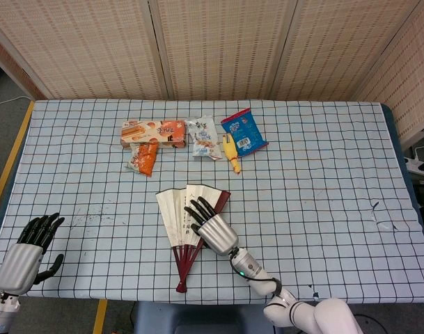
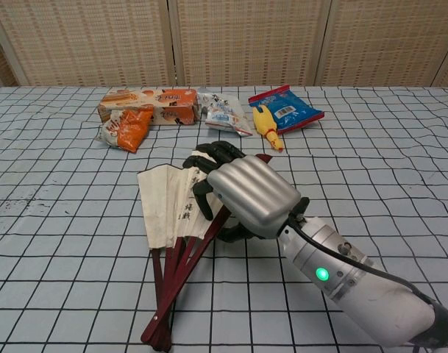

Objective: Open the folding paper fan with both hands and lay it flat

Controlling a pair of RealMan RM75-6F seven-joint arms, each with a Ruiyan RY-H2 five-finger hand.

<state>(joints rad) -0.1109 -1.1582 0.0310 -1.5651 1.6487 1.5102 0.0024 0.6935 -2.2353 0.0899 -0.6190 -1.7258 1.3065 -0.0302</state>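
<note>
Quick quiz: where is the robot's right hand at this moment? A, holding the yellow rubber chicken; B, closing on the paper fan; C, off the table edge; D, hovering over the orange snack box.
B: the right hand is closing its fingers on the paper fan, well short of the snacks behind it.

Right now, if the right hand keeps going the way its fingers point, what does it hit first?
The right hand already lies over the fan, fingers pointing up-left. Going on, it crosses the paper leaves, then bare cloth; the orange snack bag is next, roughly in line. Depth unclear.
</note>
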